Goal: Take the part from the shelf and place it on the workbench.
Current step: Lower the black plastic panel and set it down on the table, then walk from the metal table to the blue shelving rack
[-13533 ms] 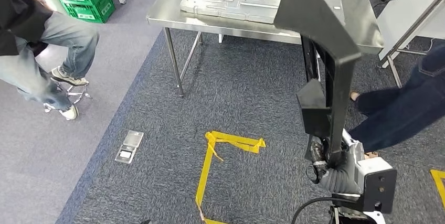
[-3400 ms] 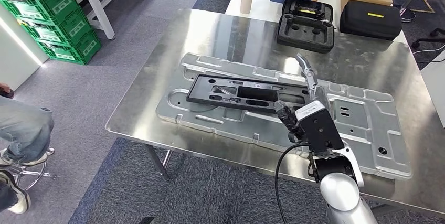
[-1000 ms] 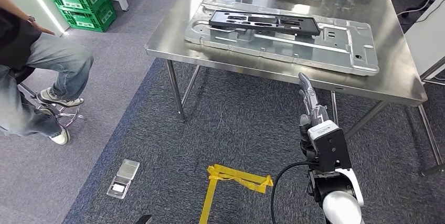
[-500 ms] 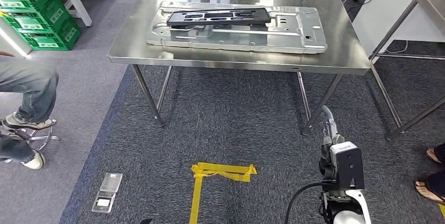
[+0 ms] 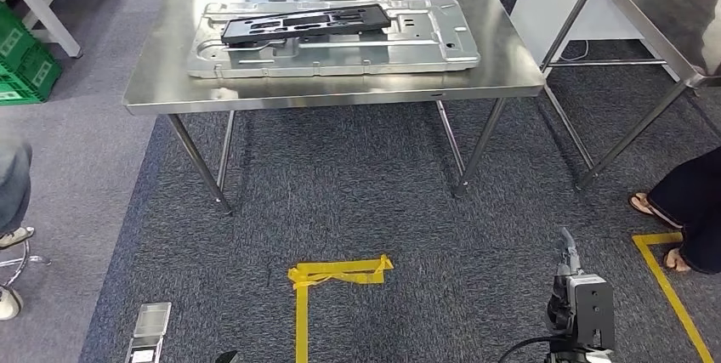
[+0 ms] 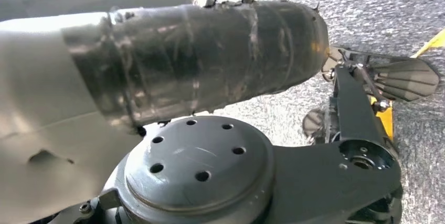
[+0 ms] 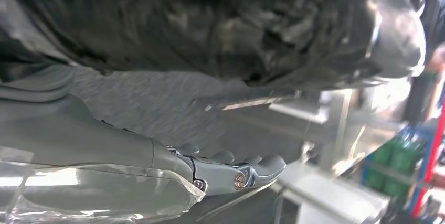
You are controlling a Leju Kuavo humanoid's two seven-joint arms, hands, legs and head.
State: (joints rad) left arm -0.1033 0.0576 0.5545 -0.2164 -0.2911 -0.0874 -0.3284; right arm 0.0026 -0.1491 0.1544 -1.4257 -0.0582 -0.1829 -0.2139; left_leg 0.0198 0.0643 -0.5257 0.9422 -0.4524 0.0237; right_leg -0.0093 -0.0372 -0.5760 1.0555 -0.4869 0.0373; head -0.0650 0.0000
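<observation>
**Part down, robot clear of bench**

Black part (image 5: 306, 21) lies on metal plate (image 5: 336, 36), workbench (image 5: 340, 91) middle. Right hand (image 5: 564, 271) low, fingers straight, holding nothing. Left hand (image 6: 383, 74): open, empty. Risk: person's feet (image 5: 672, 231) nearby; arm could clip them.

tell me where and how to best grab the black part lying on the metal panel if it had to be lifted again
Probably by a long edge of the black part, coming from above on the robot's near side. It lies flat on the metal panel, long and thin with open slots, so fingers could hook an edge or a slot.
</observation>
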